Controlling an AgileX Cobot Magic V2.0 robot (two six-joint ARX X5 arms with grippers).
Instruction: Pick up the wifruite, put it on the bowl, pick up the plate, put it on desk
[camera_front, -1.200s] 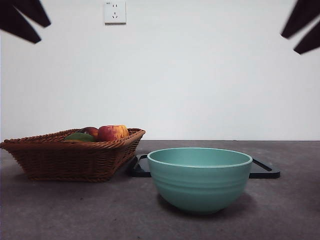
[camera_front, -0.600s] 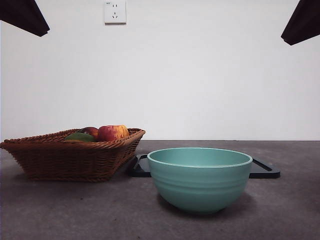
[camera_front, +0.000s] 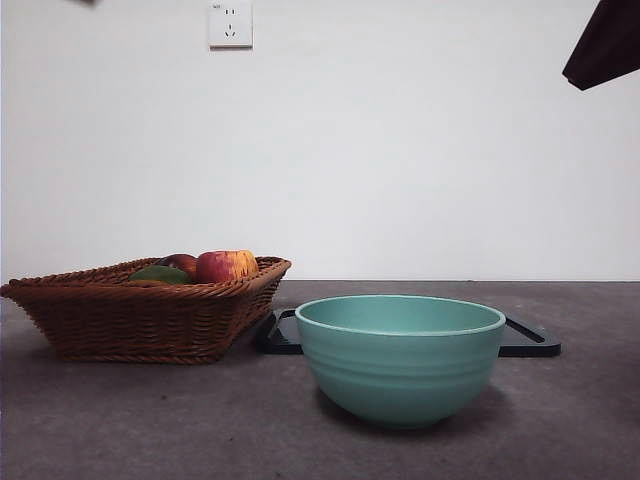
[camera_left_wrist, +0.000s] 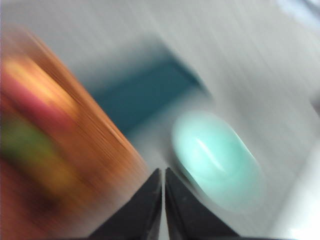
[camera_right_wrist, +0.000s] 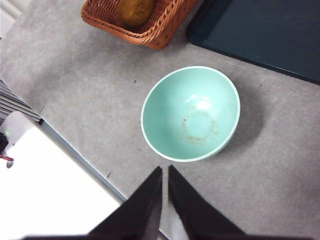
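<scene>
- Bowl (camera_front: 400, 358), teal-green with faint ridges, stands upright and empty on the grey desk (camera_front: 150, 420), nearer the front edge than everything else; the right wrist view shows a faint brownish ring on its inner floor (camera_right_wrist: 191, 113).
- Wifruite (camera_right_wrist: 134, 10), dull orange-brown, lies inside the wicker basket (camera_front: 140, 310), against one of its corners in the right wrist view; from the front it is hidden behind the basket wall.
- Basket sits toward the desk's left side in the front view, with a red-yellow apple (camera_front: 226, 265) and a green fruit (camera_front: 160, 273) showing above its rim.
- Dark flat tray (camera_front: 525, 338) lies on the desk behind the bowl, its left end just beside the basket; in the right wrist view it appears as a dark teal slab (camera_right_wrist: 260, 35), apart from the bowl.
- Right gripper (camera_right_wrist: 164, 172) hangs above the desk well to the right of the bowl, holding nothing, its two black fingers pressed nearly together with only a thin slit between them.
- Left gripper (camera_left_wrist: 163, 175) is seen through a heavily motion-blurred view over the basket and bowl; its fingers are also closed together and hold nothing.
- Dark arm tip (camera_front: 605, 45) shows at the front view's top right corner.
</scene>
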